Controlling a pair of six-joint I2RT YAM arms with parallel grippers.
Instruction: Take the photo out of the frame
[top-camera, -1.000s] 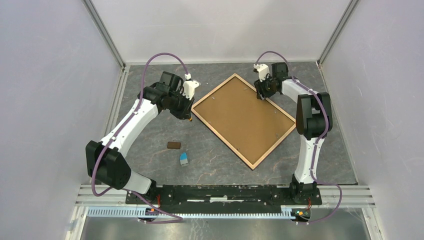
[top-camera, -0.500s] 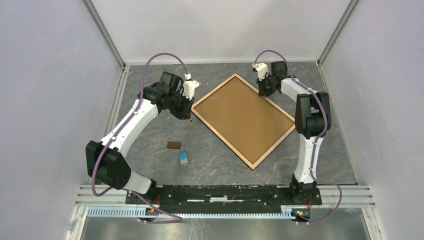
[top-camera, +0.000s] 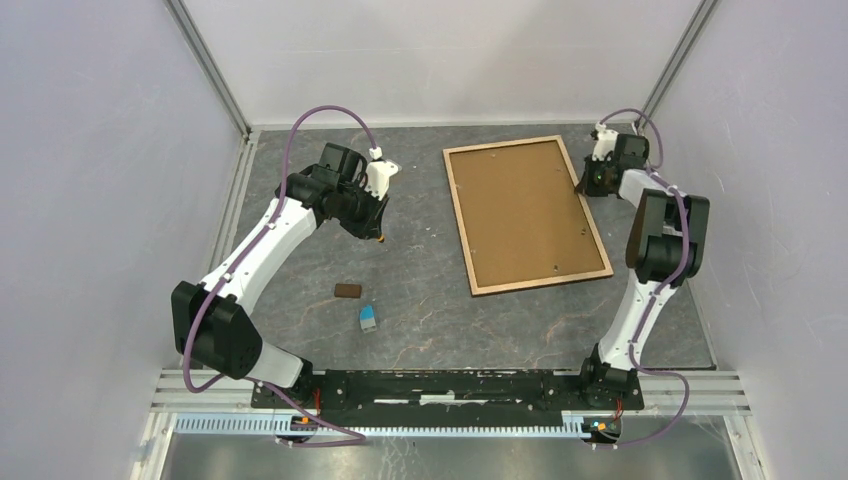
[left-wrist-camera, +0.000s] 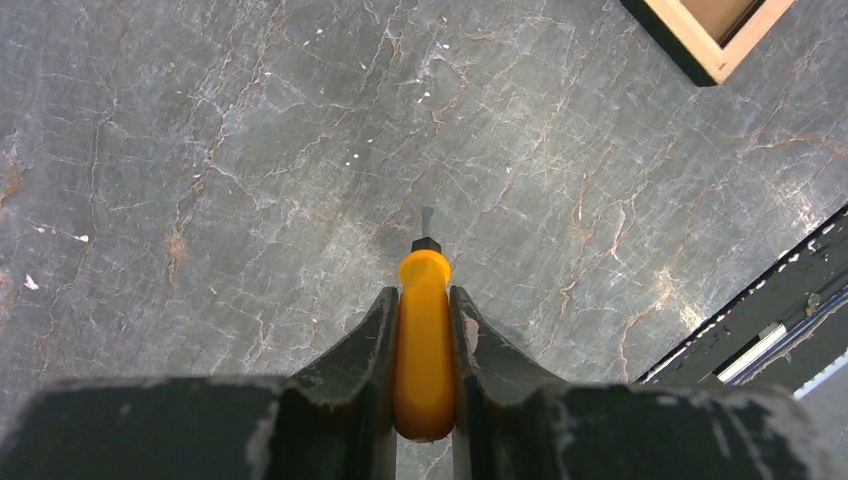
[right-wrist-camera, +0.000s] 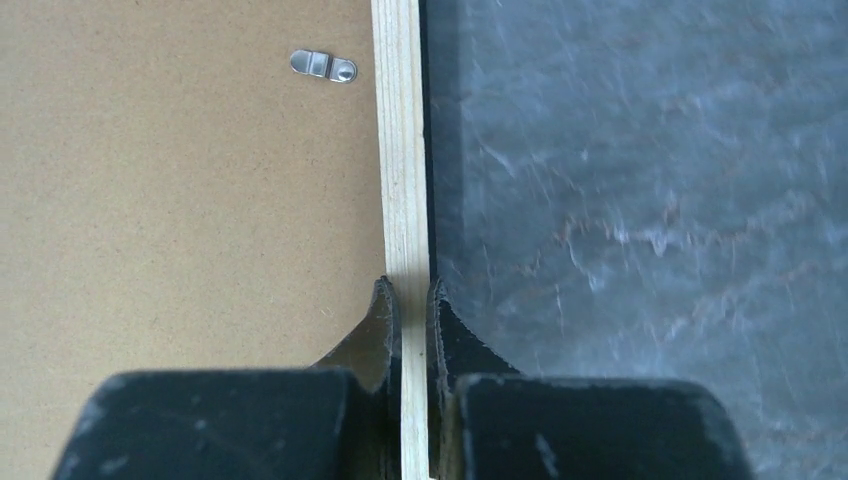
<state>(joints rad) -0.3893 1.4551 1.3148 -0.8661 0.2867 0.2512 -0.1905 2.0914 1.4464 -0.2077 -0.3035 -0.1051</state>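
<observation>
The frame (top-camera: 522, 212) lies face down at the right back of the table, brown backing board up, light wood rim (right-wrist-camera: 400, 150) around it. The photo is hidden beneath that board. My right gripper (top-camera: 590, 185) sits at the frame's right edge; in the right wrist view it (right-wrist-camera: 408, 290) is shut on the wood rim, one finger on the board side and one on the table side. My left gripper (top-camera: 378, 232) hovers left of the frame, apart from it, shut on an orange-handled screwdriver (left-wrist-camera: 423, 340) whose tip points at the table.
A small brown block (top-camera: 347, 291) and a small blue-and-white object (top-camera: 368, 318) lie on the table in front of the left arm. A metal turn clip (right-wrist-camera: 323, 66) sits on the backing board near the rim. Enclosure walls stand close on both sides.
My right gripper shut on the frame's rim and swung right toward the wall, turning the frame from a diamond position to nearly square with the table. The left arm stayed still.
</observation>
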